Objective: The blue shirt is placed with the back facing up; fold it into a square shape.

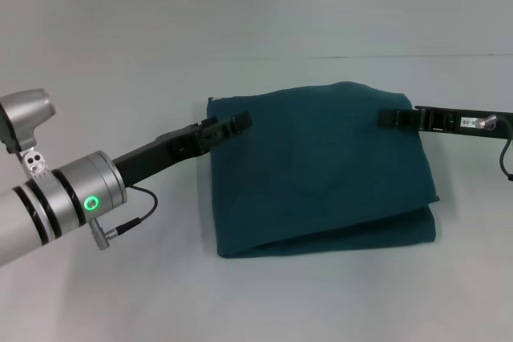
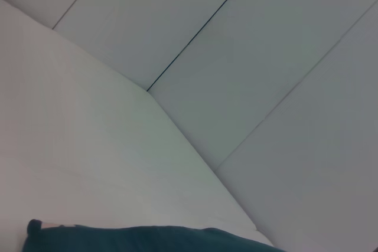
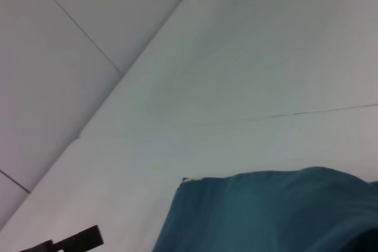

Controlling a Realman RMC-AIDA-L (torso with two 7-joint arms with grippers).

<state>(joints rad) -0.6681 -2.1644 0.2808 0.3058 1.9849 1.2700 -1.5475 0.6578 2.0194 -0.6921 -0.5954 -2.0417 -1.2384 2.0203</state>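
Task status: the blue shirt (image 1: 321,170) lies on the white table (image 1: 104,78) as a compact, roughly square bundle, plain side up, with no sleeves or collar showing. The folding is judged nearly complete. Remaining work appears to be releasing or withdrawing the grippers and squaring the layers.

Near edge: two stacked layers are visible. The upper layer sits slightly skewed over the lower one, and the near right corner overhangs.

Orientation: the bundle is slightly wider than deep, so its long axis runs left to right, roughly parallel to the table's near edge. The lettering is not visible, so the neck direction cannot be determined.

Far half: the left gripper (image 1: 232,124) hovers above the far left corner, tips over the cloth edge. The right gripper (image 1: 394,118) is raised above the table at the far right edge. For both, I cannot tell finger opening or whether cloth is pinched.
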